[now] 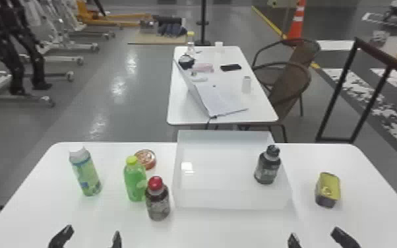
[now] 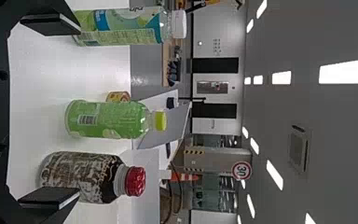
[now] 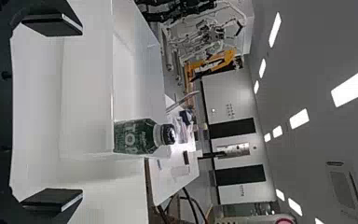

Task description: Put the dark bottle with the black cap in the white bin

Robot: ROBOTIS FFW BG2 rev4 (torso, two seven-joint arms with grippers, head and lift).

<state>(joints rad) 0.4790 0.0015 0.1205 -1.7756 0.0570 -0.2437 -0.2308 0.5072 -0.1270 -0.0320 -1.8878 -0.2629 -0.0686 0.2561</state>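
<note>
Inside the white bin (image 1: 227, 199), near its right wall, found the dark bottle (image 1: 267, 168) upright, ungripped, presumably because delivered; nearer, saw left gripper (image 1: 93, 231) and right gripper (image 1: 315, 232) empty, fingers spread, likely with nothing left to grasp.

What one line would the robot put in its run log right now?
dark bottle with black cap: upright inside white rectangular bin | left black pincer: open, empty | right black pincer: open, empty | task: looks done
</note>
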